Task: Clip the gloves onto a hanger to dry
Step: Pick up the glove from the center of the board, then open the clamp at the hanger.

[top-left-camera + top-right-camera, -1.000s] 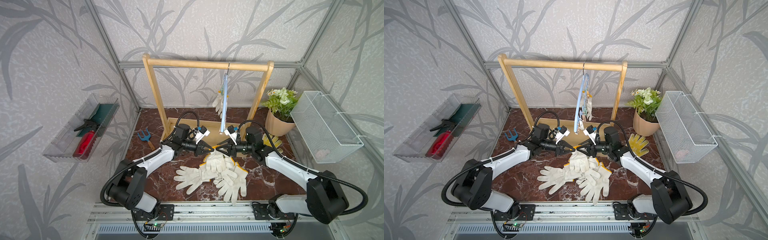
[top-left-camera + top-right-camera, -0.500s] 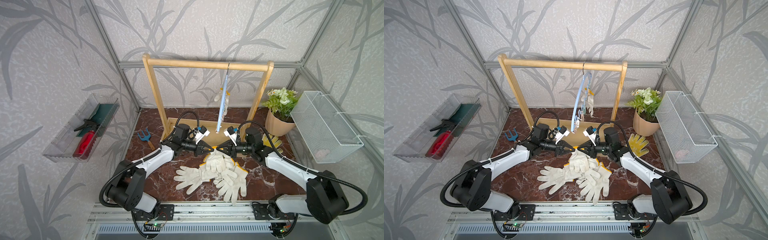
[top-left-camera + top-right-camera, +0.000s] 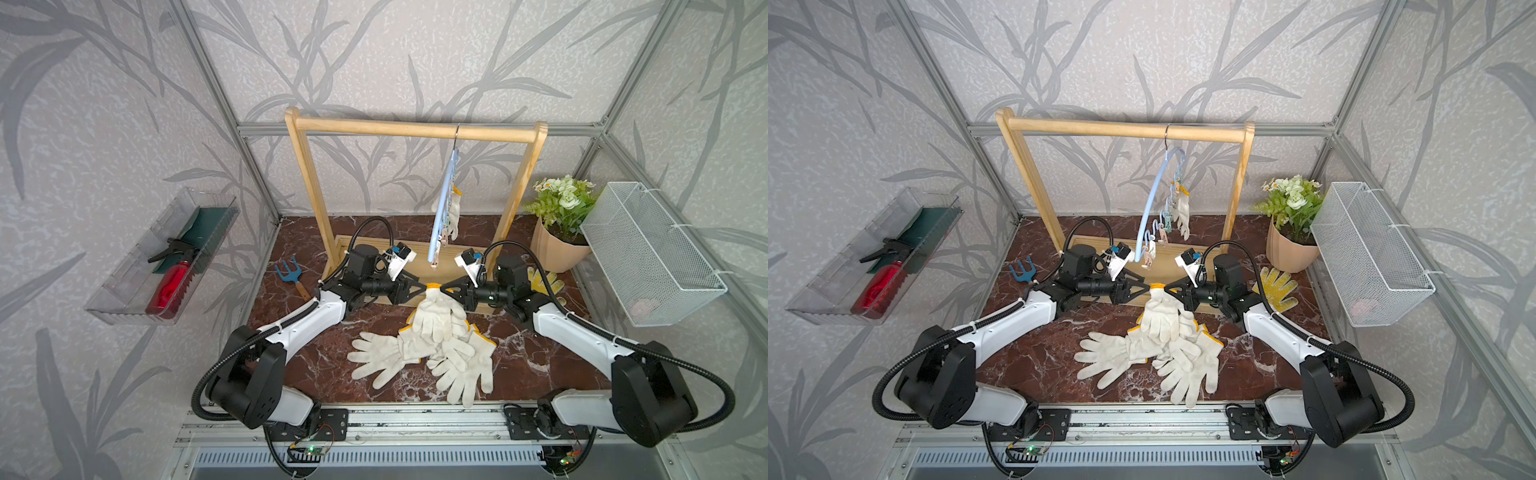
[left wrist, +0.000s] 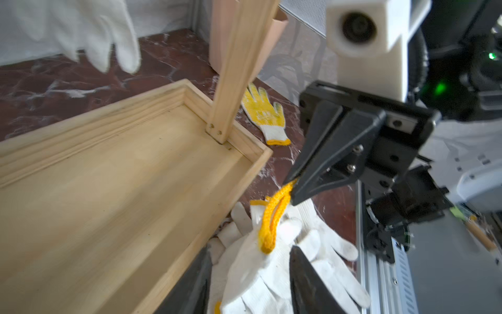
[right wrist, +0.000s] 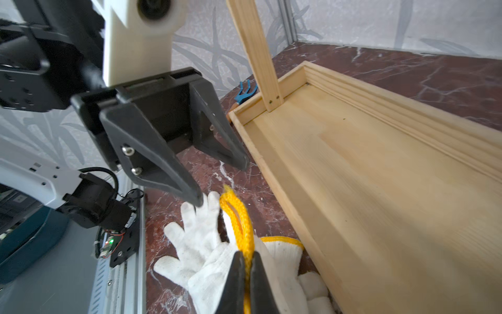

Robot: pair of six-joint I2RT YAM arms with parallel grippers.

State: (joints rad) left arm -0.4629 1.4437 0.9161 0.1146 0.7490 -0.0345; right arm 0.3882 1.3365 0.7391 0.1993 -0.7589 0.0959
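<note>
Holding a glove (image 3: pixel 436 318) by its yellow cuff (image 3: pixel 433 286) in clenched right gripper (image 4: pixel 292 189) jaws, left gripper (image 5: pixel 222 185) jaws released alongside, hanger (image 3: pixel 442 208) just far and above.

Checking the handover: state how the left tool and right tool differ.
The left tool stands open, gripping nothing; the right tool is shut on the yellow cuff of a glove. The left tool's tips are spread apart; the right tool's tips pinch together. Both point toward each other above the glove pile.
</note>
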